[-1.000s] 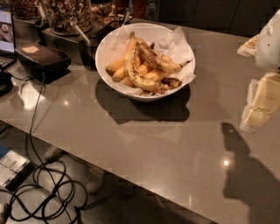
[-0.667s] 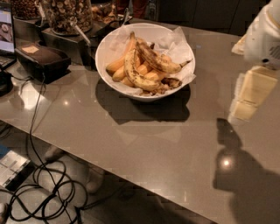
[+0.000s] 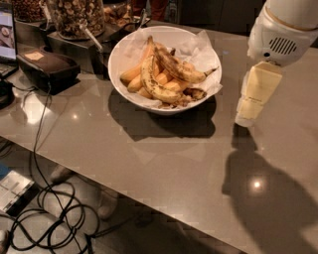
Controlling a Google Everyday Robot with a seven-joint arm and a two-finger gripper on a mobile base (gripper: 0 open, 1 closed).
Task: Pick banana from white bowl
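Observation:
The white bowl, lined with crumpled white paper, stands on the grey counter at top centre. Several bananas lie in it. The banana, dark brown and mottled with a thin dark stem pointing right, lies across the top of the pile. A yellower speckled banana curves below it, and clean orange-yellow bananas lie to the left. My gripper hangs at the right, cream fingers pointing down well above the counter, a little to the right of the bowl's rim. It holds nothing that I can see.
A black box sits left of the bowl, with a glass jar of nuts and scoops behind it. A laptop edge is at far left. Cables trail over the counter's front edge onto the floor.
My arm has moved left, bringing the gripper from the right edge of the view to just beside the bowl. The bowl and bananas have not moved.

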